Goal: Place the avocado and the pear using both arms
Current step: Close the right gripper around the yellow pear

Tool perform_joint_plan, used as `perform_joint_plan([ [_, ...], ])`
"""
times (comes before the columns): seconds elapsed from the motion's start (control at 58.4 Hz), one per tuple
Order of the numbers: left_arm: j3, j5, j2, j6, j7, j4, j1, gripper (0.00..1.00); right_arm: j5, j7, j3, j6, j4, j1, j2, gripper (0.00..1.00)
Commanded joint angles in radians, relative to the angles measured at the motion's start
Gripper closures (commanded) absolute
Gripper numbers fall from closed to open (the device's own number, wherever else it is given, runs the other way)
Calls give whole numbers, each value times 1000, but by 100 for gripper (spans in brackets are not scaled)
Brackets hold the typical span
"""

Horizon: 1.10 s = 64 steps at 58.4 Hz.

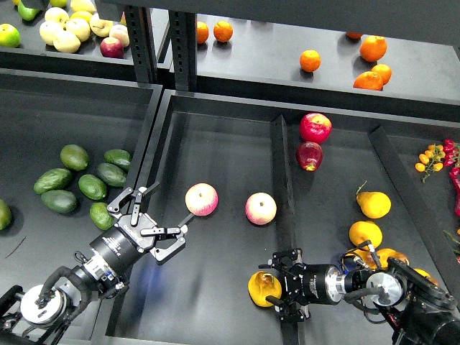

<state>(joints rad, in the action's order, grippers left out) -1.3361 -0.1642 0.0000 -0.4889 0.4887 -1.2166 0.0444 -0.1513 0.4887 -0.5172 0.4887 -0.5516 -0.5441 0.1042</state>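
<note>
The pear (259, 286), golden-yellow with brownish patches, lies at the front of the middle bin beside the divider. My right gripper (277, 286) is open, with its fingers above and below the pear's right side. Several dark green avocados lie in the left bin; the nearest avocado (100, 214) is just left of my left gripper (152, 220). The left gripper is open and empty, over the wall between the left and middle bins, pointing toward a pink-yellow apple (202, 199).
A second apple (261, 208) lies in the middle bin (215, 144). Two red apples (315, 128) and cleaner yellow pears (374, 205) are in the right compartment. Oranges (373, 49) and mixed fruit (68, 32) are on the back shelf. Small peppers (435, 157) lie far right.
</note>
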Motion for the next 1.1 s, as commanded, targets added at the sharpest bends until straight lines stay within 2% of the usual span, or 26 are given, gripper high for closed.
perform_joint_plan([
  [0.0, 0, 0, 0, 0, 0, -4, 2, 1, 15, 0, -1, 0, 1, 4, 0, 38],
  [0.24, 0, 0, 0, 0, 0, -14, 8, 1, 41, 0, 0, 0, 1, 18, -1, 51],
  [0.428, 0, 0, 0, 0, 0, -15, 8, 1, 45, 0, 0, 0, -2, 27, 0, 52],
  [0.462, 0, 0, 0, 0, 0, -17, 8, 1, 48, 0, -1, 0, -4, 27, 2, 61],
  [0.565, 0, 0, 0, 0, 0, -17, 9, 1, 67, 0, -1, 0, -7, 27, 5, 75],
  [1.079, 0, 0, 0, 0, 0, -29, 20, 1, 125, 0, -20, 0, -91, 20, 20, 84],
])
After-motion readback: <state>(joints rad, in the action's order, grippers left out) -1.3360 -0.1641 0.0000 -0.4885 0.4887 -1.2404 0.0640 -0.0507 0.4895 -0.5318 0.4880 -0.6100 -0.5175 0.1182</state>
